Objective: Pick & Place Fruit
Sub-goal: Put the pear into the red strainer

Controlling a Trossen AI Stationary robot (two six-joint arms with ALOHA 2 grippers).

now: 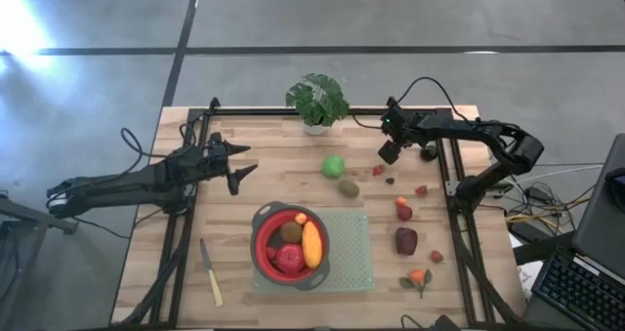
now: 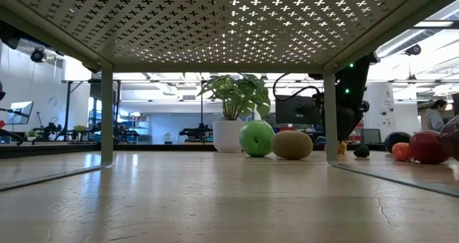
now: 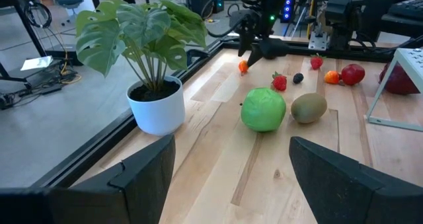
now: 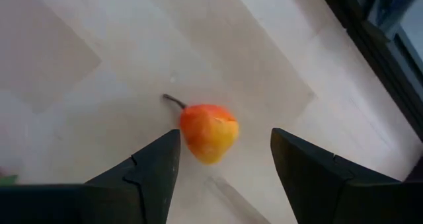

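Note:
My right gripper [image 1: 389, 153] hangs open over the far right part of the table. In its wrist view the fingers [image 4: 225, 137] stand either side of a tiny orange-red stemmed fruit [image 4: 208, 133] that lies on the wood, apart from both. The same fruit [image 3: 243, 67] shows in the left wrist view. A green ball [image 1: 334, 166] and a brown kiwi [image 1: 349, 187] lie mid-table. Small red pieces [image 1: 403, 211] and a dark-red lump [image 1: 406, 240] lie to the right. The red bowl [image 1: 264, 263] holds a kiwi, an orange elongated piece and a red apple. My left gripper [image 1: 239, 175] waits open at the left.
A potted plant [image 1: 317, 102] stands at the far edge. A pale-handled knife [image 1: 211, 272] lies near the front left. The bowl sits on a green stand [image 1: 354, 258]. Black frame rails [image 1: 457, 214] run along both sides of the table. Bare wood lies between the ball and my left gripper.

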